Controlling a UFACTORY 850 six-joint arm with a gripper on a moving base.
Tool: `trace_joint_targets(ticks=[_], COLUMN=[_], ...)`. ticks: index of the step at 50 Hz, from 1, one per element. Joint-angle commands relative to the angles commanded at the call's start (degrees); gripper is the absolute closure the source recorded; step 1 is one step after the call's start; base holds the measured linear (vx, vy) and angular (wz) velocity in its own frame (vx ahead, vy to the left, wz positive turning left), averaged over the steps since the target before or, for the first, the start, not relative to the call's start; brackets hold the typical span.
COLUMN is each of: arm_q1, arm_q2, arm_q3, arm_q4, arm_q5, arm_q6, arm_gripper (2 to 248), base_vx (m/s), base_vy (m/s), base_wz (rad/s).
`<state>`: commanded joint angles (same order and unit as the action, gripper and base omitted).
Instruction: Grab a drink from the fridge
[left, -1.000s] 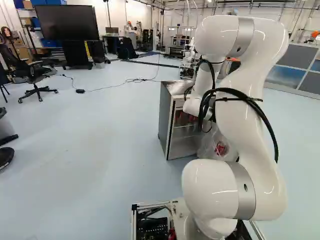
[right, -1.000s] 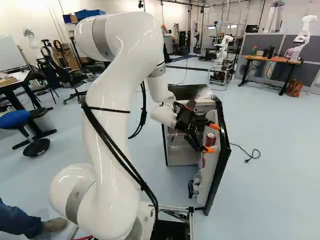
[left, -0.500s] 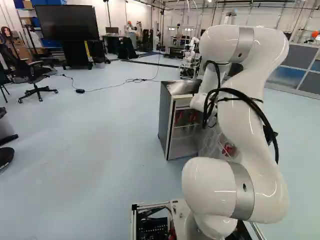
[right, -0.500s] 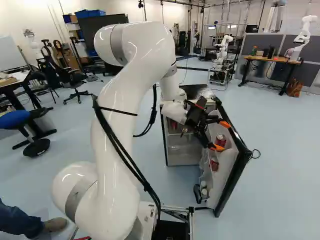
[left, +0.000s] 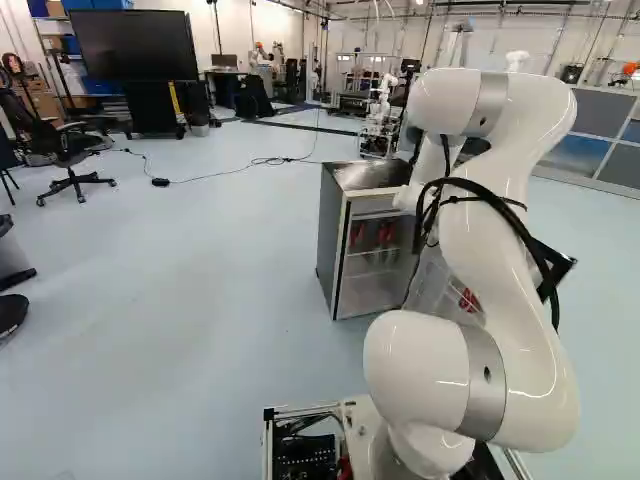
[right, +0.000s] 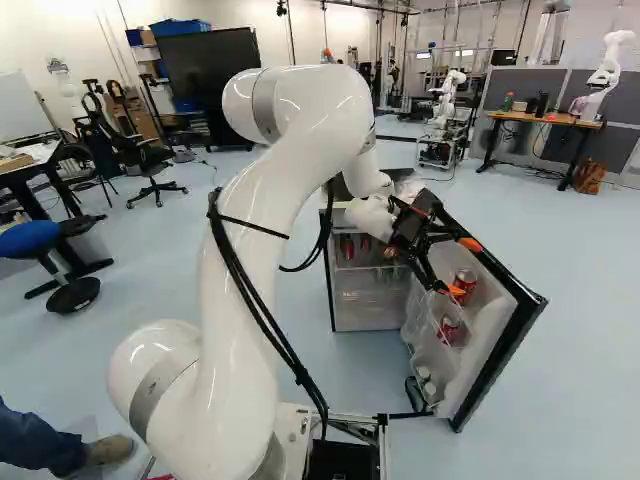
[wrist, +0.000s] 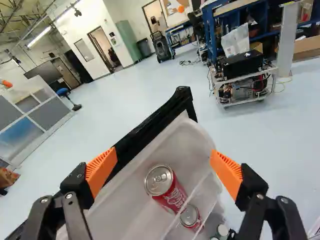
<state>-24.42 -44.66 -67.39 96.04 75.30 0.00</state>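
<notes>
Upper can (wrist: 172, 195) ahead of my end effector (wrist: 164, 162)
I see it upright in the fridge door (wrist: 150, 125), centred beyond my spread, empty fingers.

Red can (wrist: 174, 195) with white lettering, ridged orange pads (wrist: 101, 169), black-edged white fridge door (wrist: 172, 142)

Right of centre, the gripper (right: 463, 267) hangs near the open door (right: 490, 322) with red cans (right: 449, 329); a desk (right: 560, 119) stands upper right.
</notes>
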Motion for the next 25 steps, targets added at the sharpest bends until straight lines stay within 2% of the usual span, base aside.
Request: trace_joint_targets(ticks=[16,25], arm_q1=[-2.5,-3.0], arm_q2=[-3.2,-3.7], arm_q3=[-6.2,-7.2], arm_q4=[0.0,0.0], arm_q5=[0.0,0.0], arm_q6=[0.0,0.0], arm_gripper=[3,3], base_vx=[0.000,0.000], base_vy=[0.000,0.000], base_wz=[0.000,0.000])
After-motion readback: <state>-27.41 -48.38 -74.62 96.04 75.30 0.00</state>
